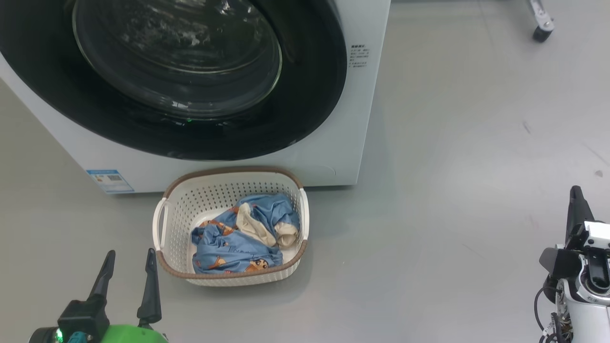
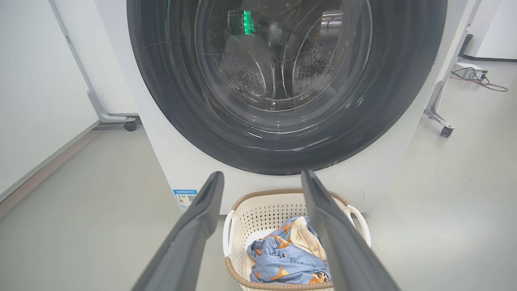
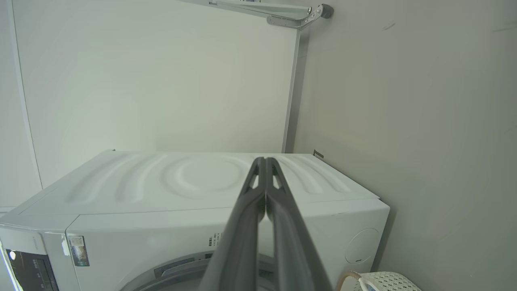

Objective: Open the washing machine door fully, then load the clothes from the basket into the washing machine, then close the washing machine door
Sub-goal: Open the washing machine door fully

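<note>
Washing machine door (image 1: 181, 71) is shut flush against the washing machine (image 1: 333, 157), so from where I sit nothing of the job is done yet.

At the near left, my left gripper (image 1: 131, 259) is held well above the floor (image 1: 452, 166) with its two fingers spread apart and nothing between them. It points towards the basket (image 1: 209, 195) and the door above it. My worry here is a low reach. If I drive this arm too low at the door, a finger could clip the basket rim and shove it sideways.

In the middle, the basket sits on the floor just in front of the machine, below the door's lower edge. The clothes (image 1: 243, 238) lie bunched inside it, towards its near right side. The door's black rim is glossy and I cannot make out a handle or tell which side is hinged. A pull on the wrong edge would likely slip off or strain the arm. The bundle is loose, so I judge that a shallow pinch could leave a sleeve trailing, which could then get caught in the closing door.

At the near right, my right gripper (image 1: 576, 200) is well apart from the machine. Its wrist view shows the fingers pressed together on nothing. It must spread them before it can help.
</note>
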Controlling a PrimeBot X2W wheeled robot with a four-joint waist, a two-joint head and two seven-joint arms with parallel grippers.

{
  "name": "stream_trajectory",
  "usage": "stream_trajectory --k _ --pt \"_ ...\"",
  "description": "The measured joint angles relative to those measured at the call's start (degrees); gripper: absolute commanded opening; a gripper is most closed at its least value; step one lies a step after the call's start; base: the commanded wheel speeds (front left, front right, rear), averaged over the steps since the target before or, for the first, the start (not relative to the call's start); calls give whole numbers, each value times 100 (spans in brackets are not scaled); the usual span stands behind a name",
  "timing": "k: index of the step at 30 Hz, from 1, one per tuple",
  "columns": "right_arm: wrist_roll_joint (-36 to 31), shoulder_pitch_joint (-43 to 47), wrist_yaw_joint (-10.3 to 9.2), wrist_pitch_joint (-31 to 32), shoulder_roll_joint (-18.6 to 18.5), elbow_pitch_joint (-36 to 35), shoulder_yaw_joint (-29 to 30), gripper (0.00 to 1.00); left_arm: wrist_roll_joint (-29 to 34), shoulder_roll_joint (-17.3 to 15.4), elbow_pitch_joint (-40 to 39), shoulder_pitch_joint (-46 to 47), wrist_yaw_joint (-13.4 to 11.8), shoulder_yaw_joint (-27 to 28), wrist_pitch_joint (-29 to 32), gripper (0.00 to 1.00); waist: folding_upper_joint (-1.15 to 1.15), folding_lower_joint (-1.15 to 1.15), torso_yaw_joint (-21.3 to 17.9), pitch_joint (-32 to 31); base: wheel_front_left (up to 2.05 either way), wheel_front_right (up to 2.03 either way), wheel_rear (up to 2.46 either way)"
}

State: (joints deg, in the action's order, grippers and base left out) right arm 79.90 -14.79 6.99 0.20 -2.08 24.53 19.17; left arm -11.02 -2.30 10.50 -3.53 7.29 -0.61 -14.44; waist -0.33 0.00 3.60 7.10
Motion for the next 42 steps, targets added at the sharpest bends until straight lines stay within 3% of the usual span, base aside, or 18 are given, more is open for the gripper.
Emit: stream_trajectory --k 4,11,28,42 --pt "421 -155 0 544 -35 -14 42 0 0 1 -23 47 0 -3 0 100 0 0 75 222 0 0 0" --pt "789 -560 0 1369 -495 -58 23 0 0 -8 -41 130 0 -90 0 100 0 0 187 596 0 0 0" --pt "1032 -1864 0 2195 -988 -341 -171 0 -105 -10 -93 454 0 -166 0 100 0 0 350 1342 0 0 0" --pt "1025 -2957 0 2932 -1091 -510 -1005 0 -255 -2 -168 771 0 -345 0 100 0 0 587 2017 0 0 0"
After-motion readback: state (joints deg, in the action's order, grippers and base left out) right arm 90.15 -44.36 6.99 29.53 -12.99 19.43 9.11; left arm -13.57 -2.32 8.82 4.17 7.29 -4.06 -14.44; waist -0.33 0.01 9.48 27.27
